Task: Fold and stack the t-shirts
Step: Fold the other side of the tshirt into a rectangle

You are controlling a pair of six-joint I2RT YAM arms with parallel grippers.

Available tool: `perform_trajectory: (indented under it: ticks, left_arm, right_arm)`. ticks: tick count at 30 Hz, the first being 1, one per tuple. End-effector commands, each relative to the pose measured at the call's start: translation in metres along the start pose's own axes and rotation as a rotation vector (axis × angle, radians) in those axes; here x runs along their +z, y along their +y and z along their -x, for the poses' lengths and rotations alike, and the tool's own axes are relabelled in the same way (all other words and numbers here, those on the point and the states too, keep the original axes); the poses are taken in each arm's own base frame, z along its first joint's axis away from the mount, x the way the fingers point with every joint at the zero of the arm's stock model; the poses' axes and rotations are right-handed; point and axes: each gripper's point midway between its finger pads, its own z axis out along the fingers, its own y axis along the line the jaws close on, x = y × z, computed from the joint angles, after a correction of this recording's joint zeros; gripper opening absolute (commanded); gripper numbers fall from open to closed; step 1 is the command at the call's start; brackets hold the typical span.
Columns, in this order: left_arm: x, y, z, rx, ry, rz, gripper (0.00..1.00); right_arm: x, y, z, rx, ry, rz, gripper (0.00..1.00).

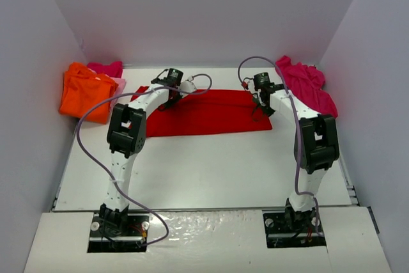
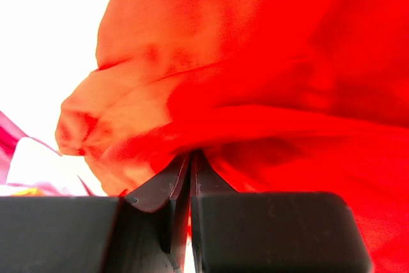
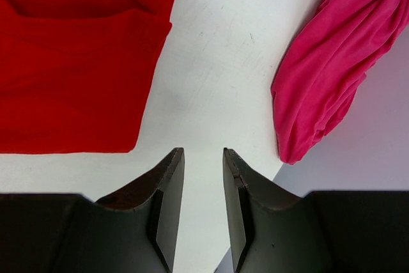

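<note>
The red t-shirt (image 1: 211, 113), a soft, bright cloth shirt spread as a long flat band, lies across the far half of the white desk (image 1: 204, 171). Its long axis runs left to right, parallel to the far edge. The left hand (image 2: 190, 156) sits at the band's left end near its far edge, its two dark fingers pressed together on a bunched fold of the red cloth. The right hand (image 3: 203, 153) hangs at the opposite, right end, its fingers apart with nothing between them. Its wrist view shows bare desk under the tips. The shirt's right-end edge lies just to one side of them and ahead, and the crumpled magenta t-shirt (image 3: 326, 75), a heap of soft cloth by the far right corner, lies on the other side. I judge that the coming move turns on that small offset. The right hand is just off the cloth, so it would need to shift inward onto the end corner and close there to match the grip at the left end before the band can be lifted or folded along its length. Each arm is nearer its own end. The folded orange t-shirt (image 1: 82, 94), also soft cloth, rests at the far left corner, near the band's left end.
</note>
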Motion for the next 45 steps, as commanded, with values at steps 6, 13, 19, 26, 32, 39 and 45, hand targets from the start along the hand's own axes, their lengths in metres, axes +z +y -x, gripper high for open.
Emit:
perform_trajectory:
  ticks: [6, 13, 19, 26, 32, 39, 45]
  left_arm:
    - [-0.005, 0.099, 0.019, -0.022, 0.019, 0.370, 0.00]
    - [-0.038, 0.146, 0.052, -0.136, -0.065, 0.572, 0.04]
    - [-0.084, 0.156, 0.060, -0.214, -0.147, 0.582, 0.07]
    - [-0.153, 0.142, 0.050, -0.257, -0.217, 0.512, 0.08]
    - [-0.164, 0.063, 0.023, -0.172, -0.169, 0.268, 0.08]
    - [-0.152, -0.029, -0.021, -0.103, -0.093, 0.069, 0.00]
    - [-0.146, -0.076, -0.042, -0.054, -0.069, -0.055, 0.00]
  right_arm:
    - [0.002, -0.003, 0.008, 0.017, -0.004, -0.036, 0.28]
    - [0.002, -0.004, 0.010, 0.012, 0.003, -0.057, 0.28]
    - [-0.007, -0.010, 0.019, 0.009, -0.021, -0.076, 0.24]
    - [-0.005, -0.027, 0.065, 0.025, -0.110, -0.083, 0.00]
    - [0.028, -0.022, 0.104, -0.014, -0.143, -0.022, 0.00]
    - [0.077, -0.002, 0.123, 0.016, -0.150, 0.080, 0.00]
    - [0.101, 0.009, 0.121, 0.011, -0.127, 0.101, 0.00]
